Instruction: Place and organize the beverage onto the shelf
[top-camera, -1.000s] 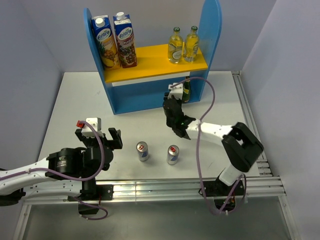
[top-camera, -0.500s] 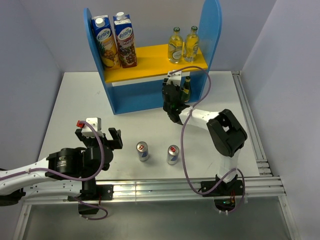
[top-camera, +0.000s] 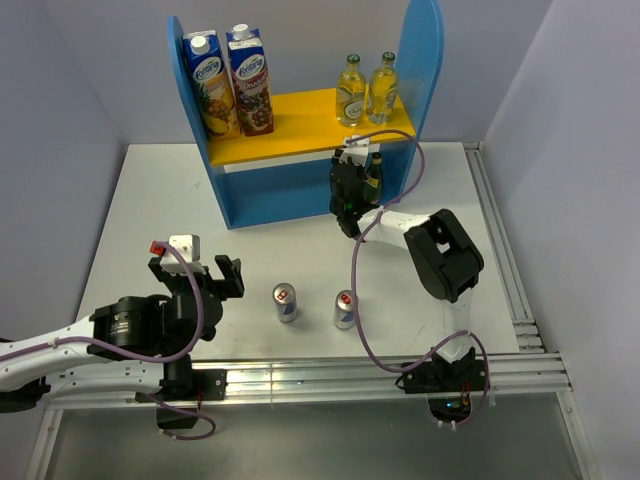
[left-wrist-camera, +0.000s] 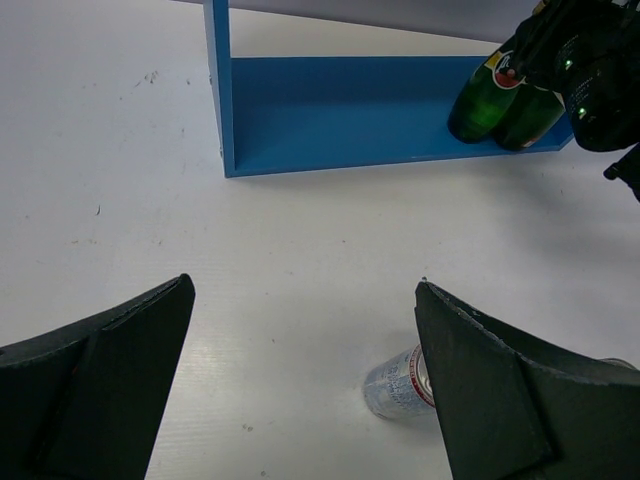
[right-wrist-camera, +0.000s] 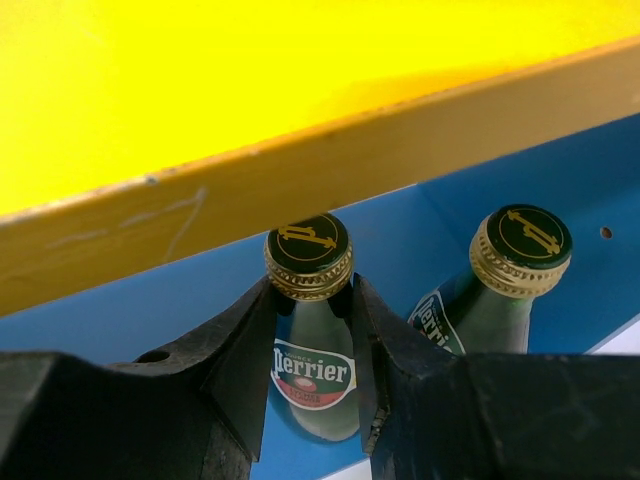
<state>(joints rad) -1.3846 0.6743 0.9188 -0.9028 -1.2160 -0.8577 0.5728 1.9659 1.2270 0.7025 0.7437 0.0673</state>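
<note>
Right hand (right-wrist-camera: 310, 305) clamped on the neck of a green Perrier bottle (right-wrist-camera: 312, 385), which stands upright under the yellow board (right-wrist-camera: 200, 100) of the shelf (top-camera: 290, 195), just beside a second green bottle (right-wrist-camera: 505, 290). Left hand (top-camera: 200, 275) spread wide, holding nothing, high above the counter (top-camera: 150, 200). Two yellowish bottles (top-camera: 351, 92) stand on the board's right end. Two cans (top-camera: 285, 302) stand upright on the counter, well apart from the shelf.

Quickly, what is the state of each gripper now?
Left gripper: open, holding nothing.
Right gripper: closed on the neck of a green bottle.
</note>
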